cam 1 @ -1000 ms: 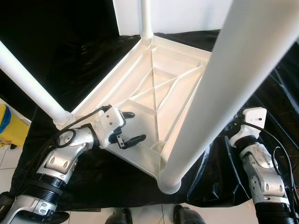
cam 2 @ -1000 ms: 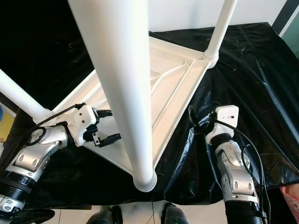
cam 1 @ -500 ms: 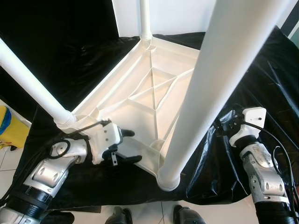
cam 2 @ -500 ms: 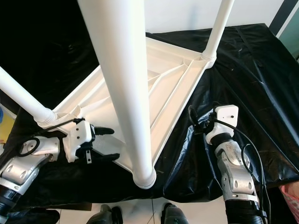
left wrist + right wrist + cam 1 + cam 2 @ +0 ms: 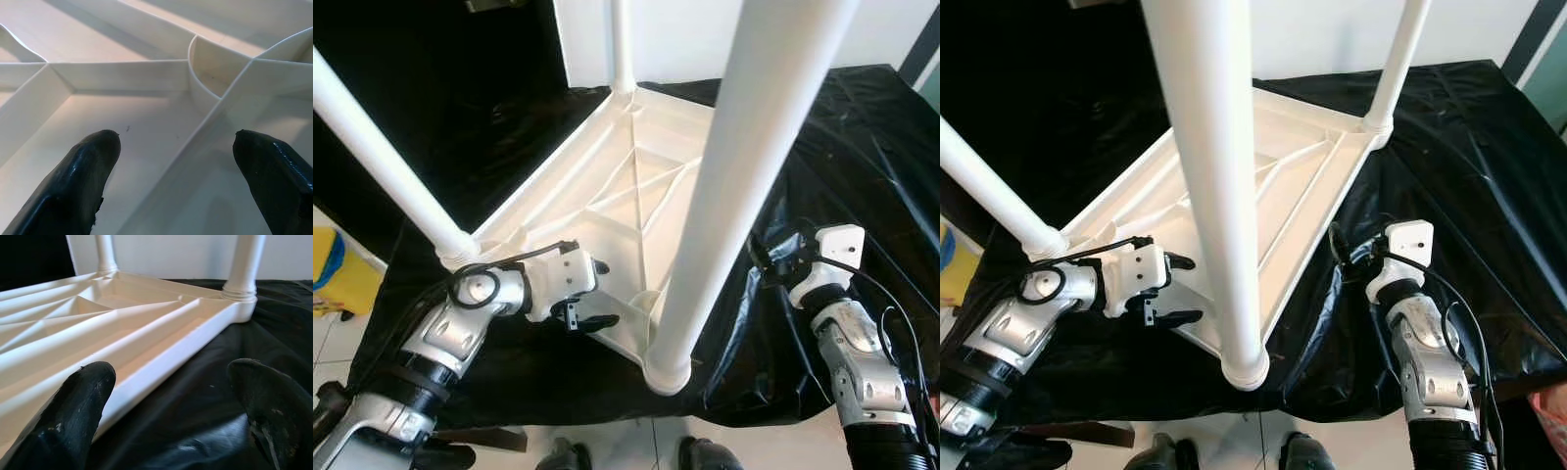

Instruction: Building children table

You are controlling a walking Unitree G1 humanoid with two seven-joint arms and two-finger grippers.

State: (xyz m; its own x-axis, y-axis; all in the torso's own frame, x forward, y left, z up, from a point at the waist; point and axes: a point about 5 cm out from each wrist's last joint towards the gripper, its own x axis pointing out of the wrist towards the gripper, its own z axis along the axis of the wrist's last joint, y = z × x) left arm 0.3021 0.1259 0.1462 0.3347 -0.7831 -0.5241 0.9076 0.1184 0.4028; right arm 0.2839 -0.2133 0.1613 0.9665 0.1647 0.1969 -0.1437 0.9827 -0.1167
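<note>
The white plastic table (image 5: 636,186) lies upside down on a black sheet (image 5: 1469,166), its ribbed underside facing up. Its round legs stand upward: a near one (image 5: 724,176), a left one (image 5: 382,147) and far ones (image 5: 623,44) (image 5: 1396,59). My left gripper (image 5: 600,294) is open at the table's near left edge, its fingers (image 5: 83,171) spread over a ribbed compartment (image 5: 146,117) by the near leg's socket. My right gripper (image 5: 1342,257) is open just off the table's right edge (image 5: 161,367), low over the sheet, holding nothing.
A yellow object (image 5: 337,269) stands on the tiled floor at the left. A white wall (image 5: 685,29) rises behind the table. My feet (image 5: 568,455) show at the sheet's near edge. Something pink (image 5: 1552,411) sits at the lower right.
My left gripper dipped toward the table's near edge, then came back in over the rim, still open. The camera has shifted a little. The right gripper has hardly moved.
</note>
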